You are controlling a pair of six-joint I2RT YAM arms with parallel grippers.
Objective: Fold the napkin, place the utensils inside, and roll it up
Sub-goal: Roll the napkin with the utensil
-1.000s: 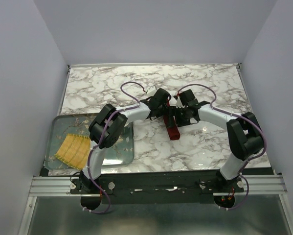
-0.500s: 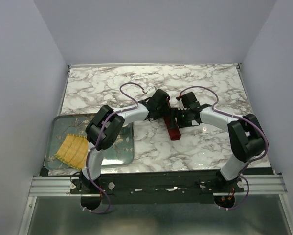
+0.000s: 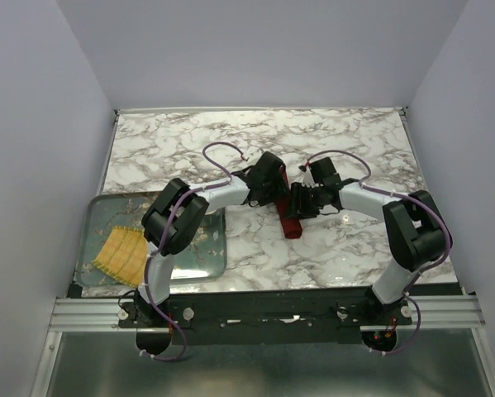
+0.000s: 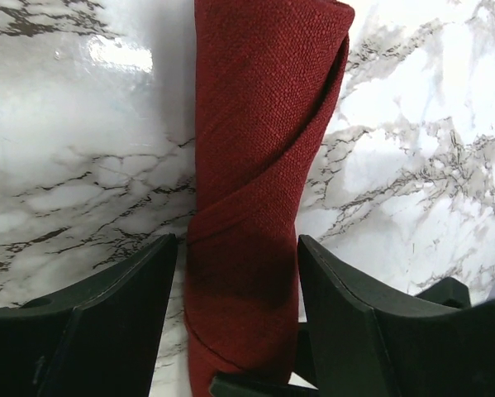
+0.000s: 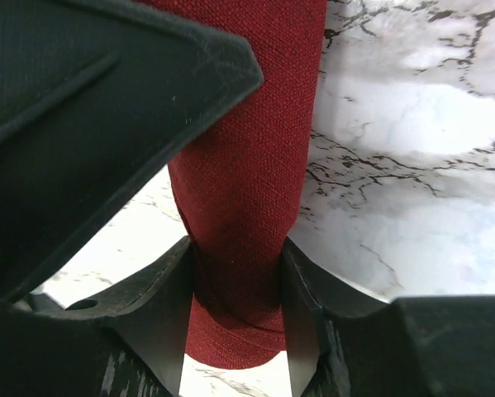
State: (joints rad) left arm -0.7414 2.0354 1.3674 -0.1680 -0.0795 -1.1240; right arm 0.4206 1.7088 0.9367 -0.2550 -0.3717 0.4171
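Observation:
The napkin point(image 3: 292, 225) is a dark red roll lying on the marble table. It runs up the middle of the left wrist view point(image 4: 259, 165) and of the right wrist view point(image 5: 243, 165). My left gripper point(image 4: 237, 244) is open and straddles the roll, with a thin gap at each finger. My right gripper point(image 5: 237, 252) is shut on the roll from the opposite side, both fingers pressed into the cloth. From above, the left gripper point(image 3: 278, 197) and the right gripper point(image 3: 300, 203) meet over the roll's middle. The utensils are hidden.
A glass tray point(image 3: 218, 266) sits at the near left of the table and holds a yellow woven mat point(image 3: 121, 252). The left gripper's black body point(image 5: 82, 116) fills the upper left of the right wrist view. Walls stand to the left, right and back.
The left gripper's jaws have opened off the rolled napkin. The right gripper's jaws have closed in onto it. Both wrists have edged slightly toward the near side.

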